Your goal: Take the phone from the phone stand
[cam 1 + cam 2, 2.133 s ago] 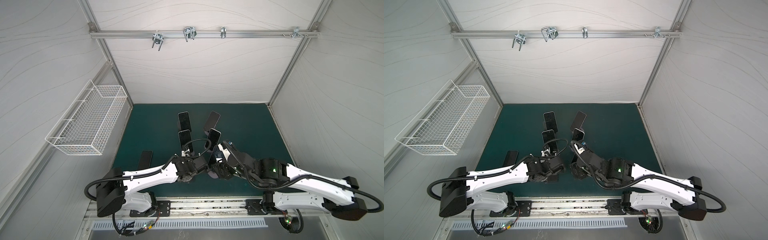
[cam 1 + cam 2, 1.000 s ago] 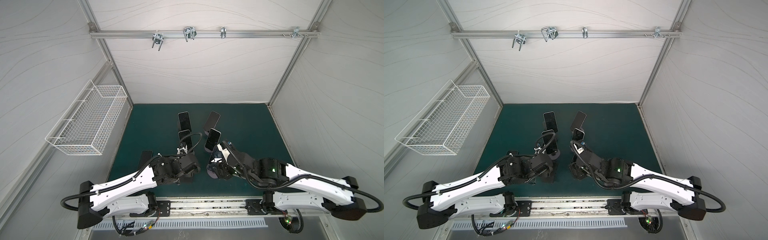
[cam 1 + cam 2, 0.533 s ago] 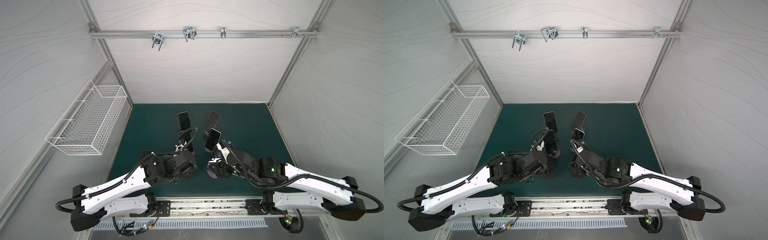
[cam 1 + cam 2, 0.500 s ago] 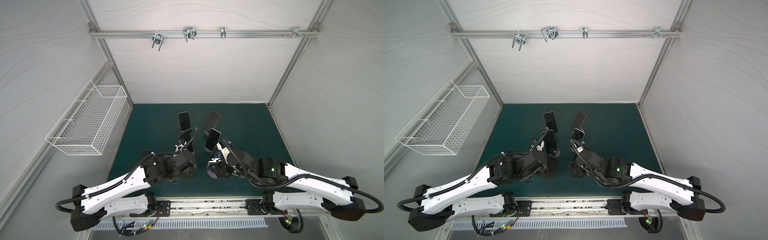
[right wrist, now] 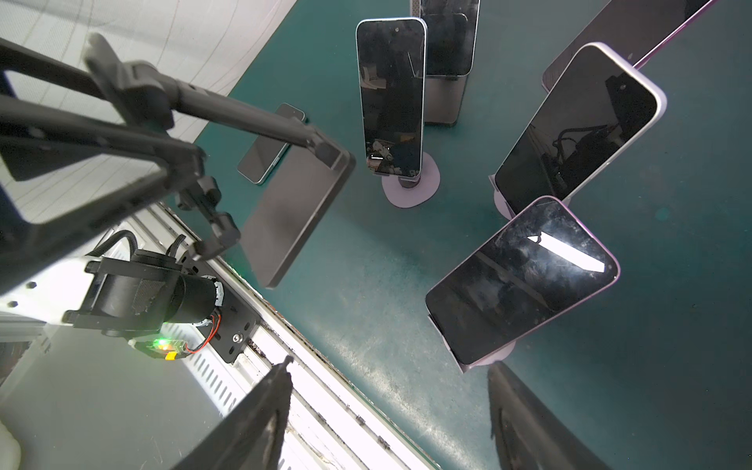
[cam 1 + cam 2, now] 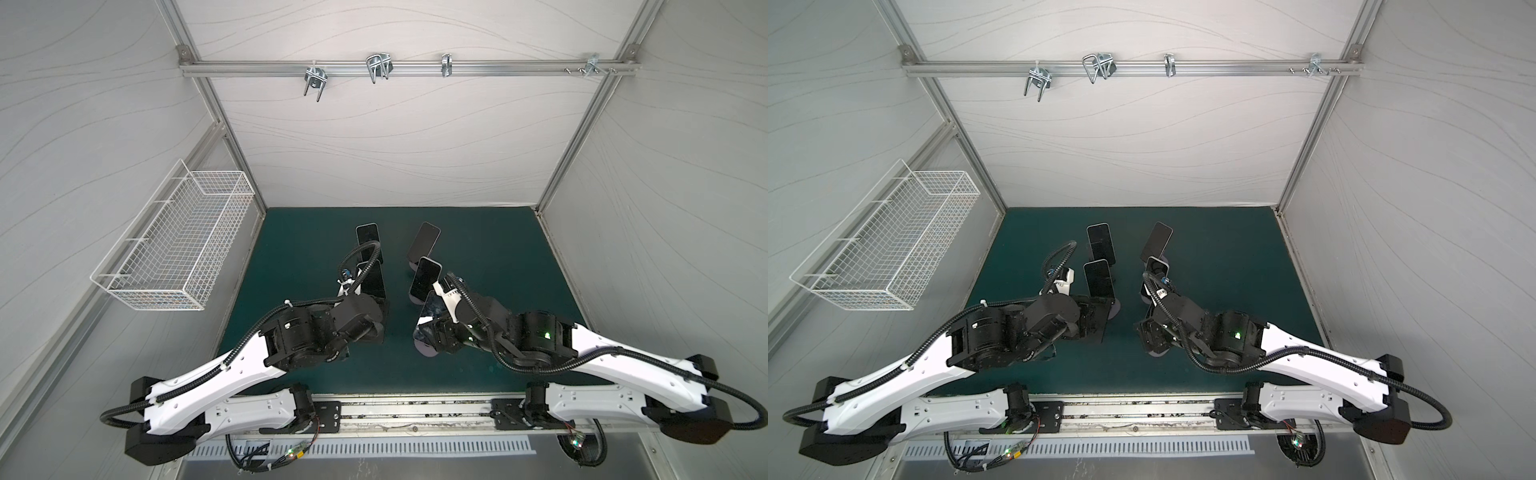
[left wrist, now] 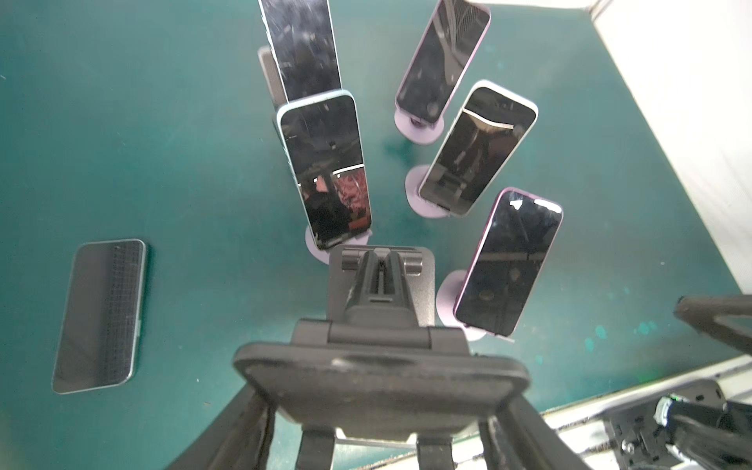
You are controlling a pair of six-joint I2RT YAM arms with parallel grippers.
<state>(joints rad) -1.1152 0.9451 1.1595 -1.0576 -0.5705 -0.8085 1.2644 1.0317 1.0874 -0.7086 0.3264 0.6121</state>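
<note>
Green mat (image 6: 498, 257), phones (image 7: 325, 171) in stands (image 7: 419, 130), wire basket (image 6: 178, 249)

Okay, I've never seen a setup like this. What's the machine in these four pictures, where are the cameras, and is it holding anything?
It is a two-armed robot: a left arm and a right arm, each ending in a two-fingered gripper. Two pictures look down from overhead, side by side; two come from cameras on the wrists. On the green mat five phones lean on stands and one flat phone lies apart. The left gripper appears clamped on an empty black stand's top plate. The right gripper is open, holding nothing, near a purple phone on its stand.
</note>
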